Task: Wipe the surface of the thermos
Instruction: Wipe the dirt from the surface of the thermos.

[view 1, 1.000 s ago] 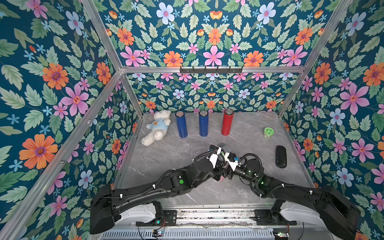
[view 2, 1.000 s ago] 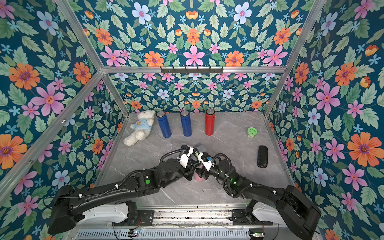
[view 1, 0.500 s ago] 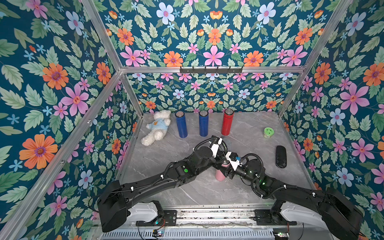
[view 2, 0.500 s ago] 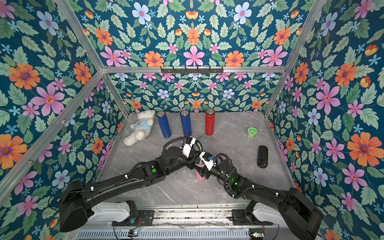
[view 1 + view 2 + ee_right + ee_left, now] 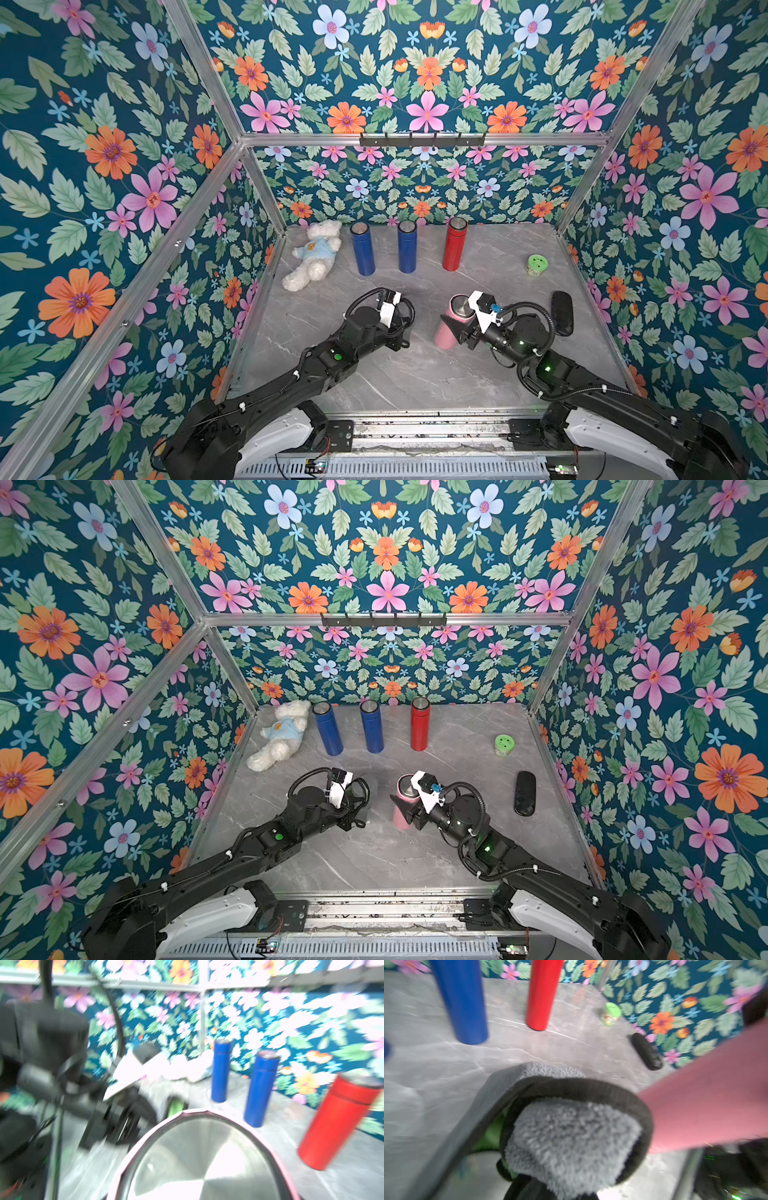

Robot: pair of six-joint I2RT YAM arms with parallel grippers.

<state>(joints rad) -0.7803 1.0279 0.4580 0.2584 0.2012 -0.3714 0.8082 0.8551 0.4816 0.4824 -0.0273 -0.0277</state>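
Observation:
A pink thermos [image 5: 448, 328] with a steel lid [image 5: 203, 1159] stands tilted at mid-table, its top leaning toward the right arm. My right gripper [image 5: 456, 329] is shut on its body, one dark finger [image 5: 401, 806] showing on the near-left side. My left gripper [image 5: 405, 318] is to the left of the thermos, a short gap away in both top views. It is shut on a fluffy grey cloth [image 5: 571, 1136] with a black border, which hides its fingers. In the left wrist view the pink thermos [image 5: 706, 1095] lies just beside the cloth's edge.
Along the back wall stand two blue thermoses [image 5: 362, 249] [image 5: 406, 247] and a red one [image 5: 454, 245], with a white teddy bear [image 5: 313, 259] at the back left. A green-lidded jar [image 5: 536, 265] and a black oblong object [image 5: 561, 311] lie at the right.
My left gripper with the cloth has drawn back to the left, off the thermos it was pressed over. The pink thermos now shows in full, still in my right gripper.

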